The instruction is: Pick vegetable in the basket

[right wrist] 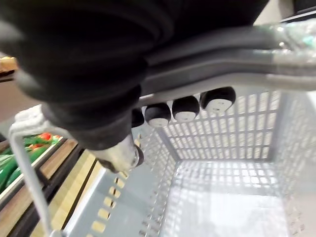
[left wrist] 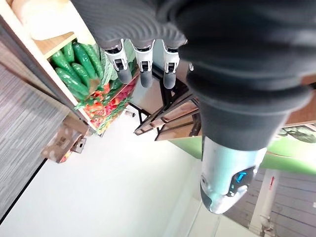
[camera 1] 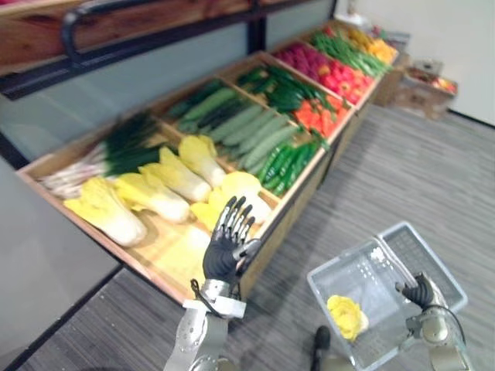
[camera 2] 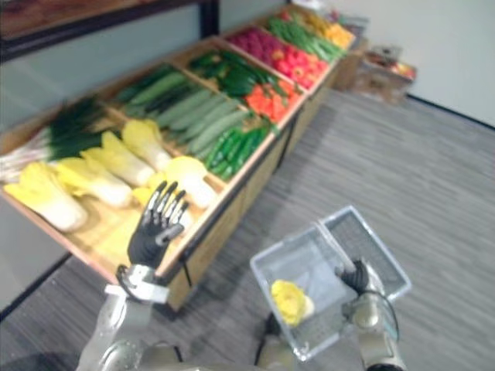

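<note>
Left hand (camera 1: 223, 256) fingers straight, empty, at stand (camera 1: 280, 222) front edge. Right hand (camera 1: 420, 292) curled round basket (camera 1: 363, 280) handle (right wrist: 222, 74). Risk: smooth cabbage (camera 1: 176, 178) slips from grasp.

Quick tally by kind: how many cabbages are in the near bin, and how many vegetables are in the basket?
Cabbages in the near bin: 6 that I can make out
Yellow vegetable in the basket: 1
Total: 7

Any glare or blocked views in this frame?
Left wrist view: left robot hand blocks much; pale wall behind is very bright. Right wrist view: right robot hand, curled on the basket handle, blocks much; basket floor glares. Eye views: even light on the vegetable stand.
</note>
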